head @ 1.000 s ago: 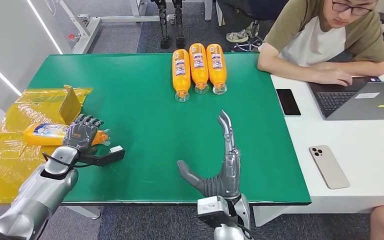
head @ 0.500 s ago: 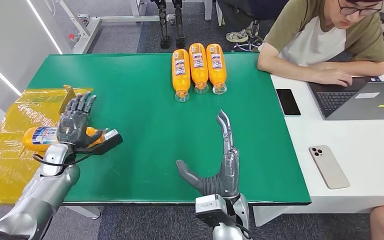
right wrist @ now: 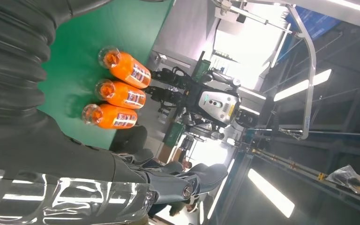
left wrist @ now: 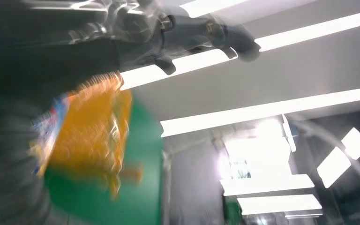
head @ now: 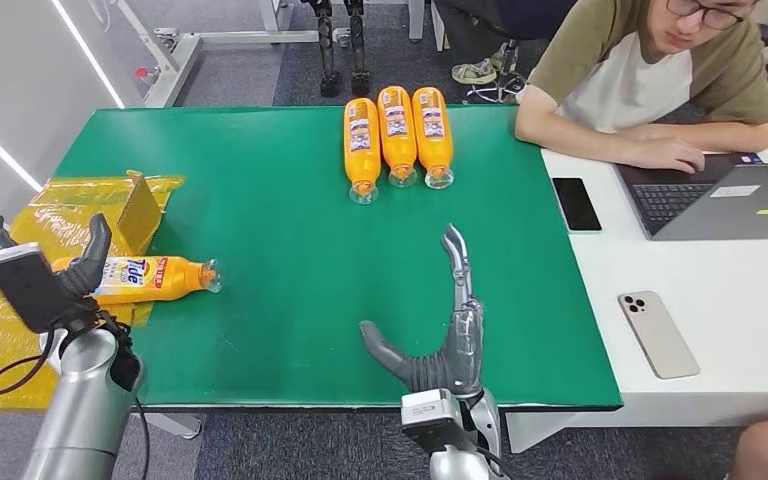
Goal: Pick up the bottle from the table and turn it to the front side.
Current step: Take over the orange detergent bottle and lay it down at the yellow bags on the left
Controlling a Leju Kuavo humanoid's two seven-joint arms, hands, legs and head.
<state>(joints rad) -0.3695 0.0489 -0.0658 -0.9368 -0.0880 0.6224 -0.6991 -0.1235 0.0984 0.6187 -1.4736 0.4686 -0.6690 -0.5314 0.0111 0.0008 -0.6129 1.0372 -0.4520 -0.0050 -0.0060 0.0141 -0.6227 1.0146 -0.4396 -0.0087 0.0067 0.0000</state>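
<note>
Blurred beyond reading in the left wrist view: orange bottle (left wrist: 91, 126). Left hand (head: 30, 275) partly hidden behind its wrist camera.

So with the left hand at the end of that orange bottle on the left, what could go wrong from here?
1. The orange plastic Tide bottle lies on its side, half on crinkled yellow plastic sheeting, half on the green table mat; it may roll off its front side.
2. The left hand sits close at the bottle's base and could nudge it.
3. The left wrist view is blurred, so contact cannot be checked there.
</note>
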